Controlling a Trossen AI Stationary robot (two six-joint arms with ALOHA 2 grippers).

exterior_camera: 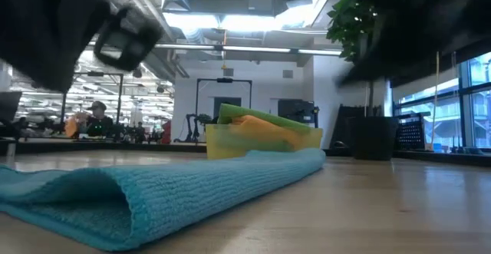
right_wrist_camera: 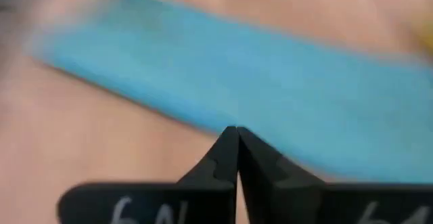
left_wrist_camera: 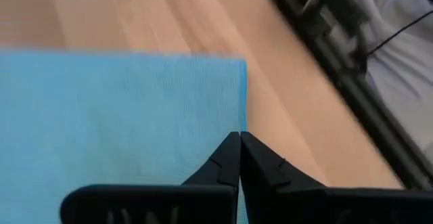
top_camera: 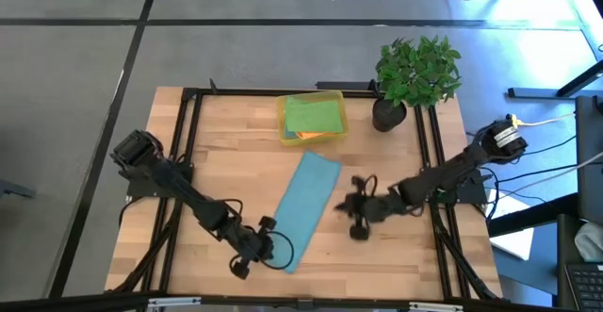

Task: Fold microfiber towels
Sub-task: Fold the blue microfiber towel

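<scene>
On pale wood, ribbed teal towel (top_camera: pixel 303 209) folded long — pincers closed

Wooden table (top_camera: pixel 396 255), teal towel (top_camera: pixel 306 208) (folded), bin (top_camera: pixel 283 116), plant (top_camera: pixel 415 72)

A translucent yellow bin (top_camera: pixel 312 138) sits near the wooden table's (top_camera: pixel 396 255) far edge; 1 potted plant (top_camera: pixel 415 76) stands by the far right corner.

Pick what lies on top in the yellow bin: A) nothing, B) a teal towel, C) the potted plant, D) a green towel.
D: the high view shows a green towel lying on top inside the bin, with orange showing under it.
</scene>
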